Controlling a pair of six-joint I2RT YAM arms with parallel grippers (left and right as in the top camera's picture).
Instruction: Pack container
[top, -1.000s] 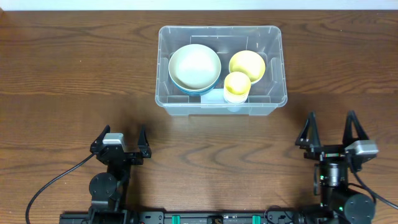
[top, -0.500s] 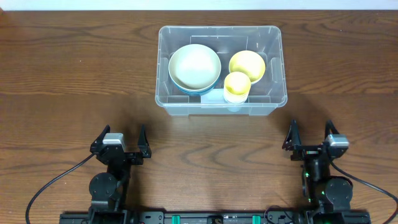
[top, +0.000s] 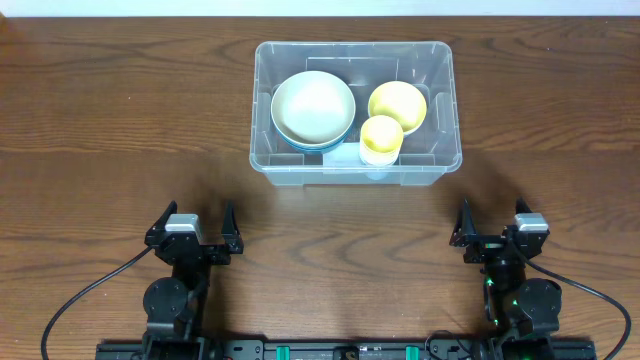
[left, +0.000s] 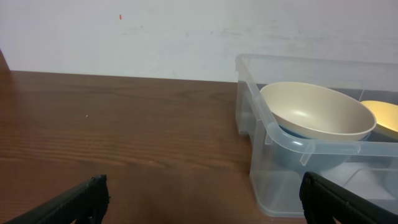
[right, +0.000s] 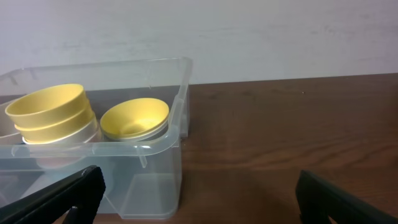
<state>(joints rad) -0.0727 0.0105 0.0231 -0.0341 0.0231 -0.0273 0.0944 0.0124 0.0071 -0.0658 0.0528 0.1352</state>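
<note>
The clear plastic container (top: 440, 60) stands at the table's far middle. Inside it a cream bowl (top: 313, 108) nests in a blue one, a yellow bowl (top: 397, 104) sits at the right, and stacked yellow cups (top: 381, 138) stand in front. The container also shows in the left wrist view (left: 292, 140) and in the right wrist view (right: 124, 152). My left gripper (top: 194, 232) is open and empty at the front left, and it appears in its own view (left: 202, 196). My right gripper (top: 492, 228) is open and empty at the front right, seen in its own view (right: 199, 193).
The brown wooden table (top: 120, 120) lies around the container. A white wall (left: 155, 31) rises behind the far edge. Black cables (top: 70, 305) run from both arm bases at the front edge.
My right gripper has drawn back and left towards its base at the front edge. The left arm and the container's contents have not moved.
</note>
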